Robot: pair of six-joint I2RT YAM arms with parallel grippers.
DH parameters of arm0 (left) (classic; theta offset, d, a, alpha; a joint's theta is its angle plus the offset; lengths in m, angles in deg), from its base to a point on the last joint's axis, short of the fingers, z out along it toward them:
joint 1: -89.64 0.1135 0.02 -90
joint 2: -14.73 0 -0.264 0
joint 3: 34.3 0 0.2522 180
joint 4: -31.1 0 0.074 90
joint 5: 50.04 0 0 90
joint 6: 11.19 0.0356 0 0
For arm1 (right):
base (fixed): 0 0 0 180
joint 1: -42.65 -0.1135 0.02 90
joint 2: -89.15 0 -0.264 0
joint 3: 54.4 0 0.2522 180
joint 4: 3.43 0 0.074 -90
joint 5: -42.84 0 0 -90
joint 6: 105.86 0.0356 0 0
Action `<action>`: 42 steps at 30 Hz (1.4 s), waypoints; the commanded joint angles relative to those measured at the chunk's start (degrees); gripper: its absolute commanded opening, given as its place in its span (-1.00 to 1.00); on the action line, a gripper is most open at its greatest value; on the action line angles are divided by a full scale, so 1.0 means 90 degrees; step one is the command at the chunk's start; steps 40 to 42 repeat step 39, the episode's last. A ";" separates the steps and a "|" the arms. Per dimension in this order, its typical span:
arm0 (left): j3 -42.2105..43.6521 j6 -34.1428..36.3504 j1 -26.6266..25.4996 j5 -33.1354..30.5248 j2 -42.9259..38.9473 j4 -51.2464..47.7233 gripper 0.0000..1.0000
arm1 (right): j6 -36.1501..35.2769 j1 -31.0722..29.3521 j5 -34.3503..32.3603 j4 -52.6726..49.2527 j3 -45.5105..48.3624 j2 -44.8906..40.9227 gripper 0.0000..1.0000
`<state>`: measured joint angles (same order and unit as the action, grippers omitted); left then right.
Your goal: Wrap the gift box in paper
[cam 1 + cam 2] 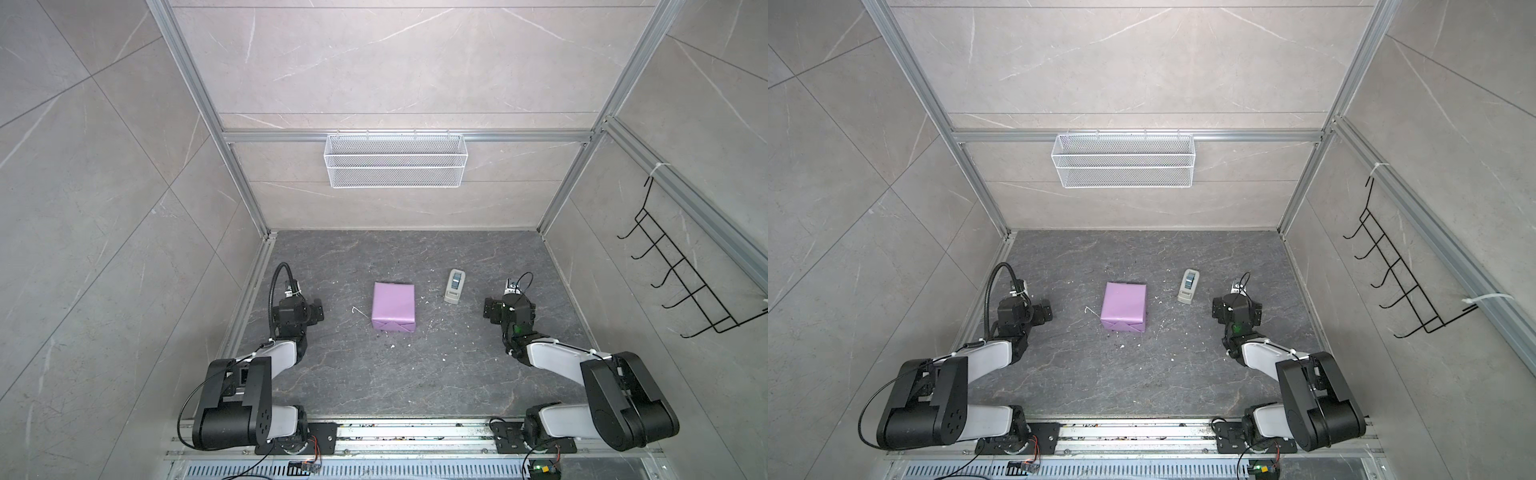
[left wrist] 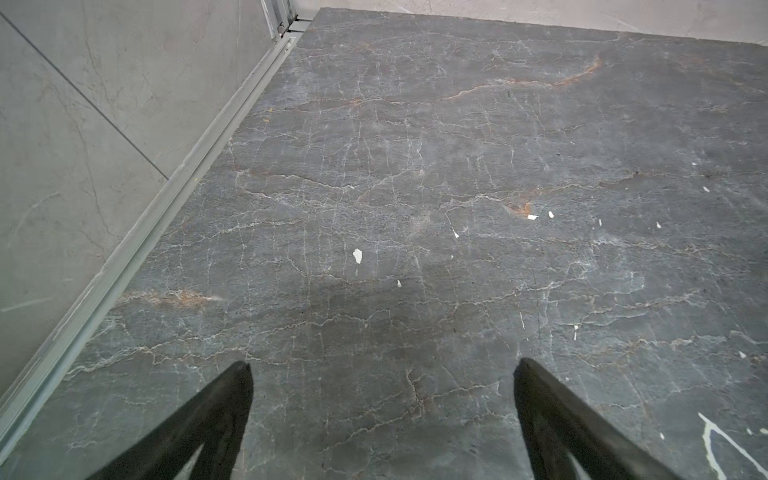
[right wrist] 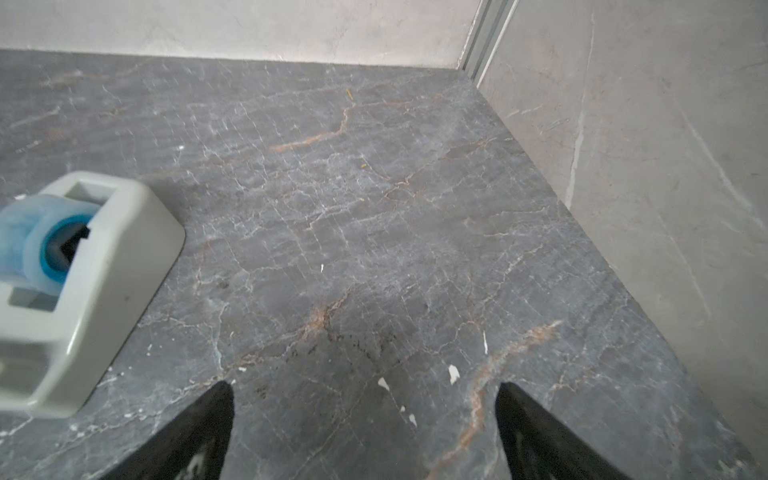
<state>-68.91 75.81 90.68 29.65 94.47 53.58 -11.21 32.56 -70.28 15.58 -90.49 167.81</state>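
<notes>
Paper parcel [image 1: 394, 307] | between left jaws and right jaws, touching neither | both wide apart

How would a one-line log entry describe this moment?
gift box: wrapped in lilac paper | left pincer: open, empty | right pincer: open, empty | tape dispenser: near right pincer

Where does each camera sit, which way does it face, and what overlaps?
Top views: high in front, looking down on the wrapped box; both arms show.
Left wrist: low over the table, facing back-left corner; open fingers show.
Right wrist: same, facing back-right corner; open fingers show.
Shared: tape dispenser, right wrist and both top views.
</notes>
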 commanded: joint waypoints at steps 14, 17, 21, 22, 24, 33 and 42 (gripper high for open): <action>0.0026 0.0285 0.0121 0.0509 0.0699 0.1399 1.00 | -0.0355 0.0335 0.1113 0.2131 0.0287 0.0898 0.99; 0.0022 0.0286 0.0124 0.0511 0.0694 0.1358 1.00 | -0.0354 0.0337 0.1108 0.2083 0.0279 0.0889 0.99; 0.0021 0.0285 0.0128 0.0521 0.0685 0.1351 1.00 | -0.0349 0.0332 0.1103 0.2048 0.0274 0.0880 0.99; 0.0021 0.0292 0.0126 0.0521 0.0683 0.1341 1.00 | -0.0348 0.0338 0.1103 0.2042 0.0280 0.0880 0.99; 0.0019 0.0290 0.0123 0.0521 0.0680 0.1351 1.00 | -0.0350 0.0338 0.1101 0.2051 0.0274 0.0880 0.99; 0.0021 0.0290 0.0124 0.0520 0.0690 0.1346 1.00 | -0.0343 0.0338 0.1098 0.2042 0.0273 0.0889 0.99; 0.0023 0.0286 0.0128 0.0521 0.0690 0.1344 1.00 | -0.0349 0.0336 0.1103 0.2025 0.0257 0.0891 0.99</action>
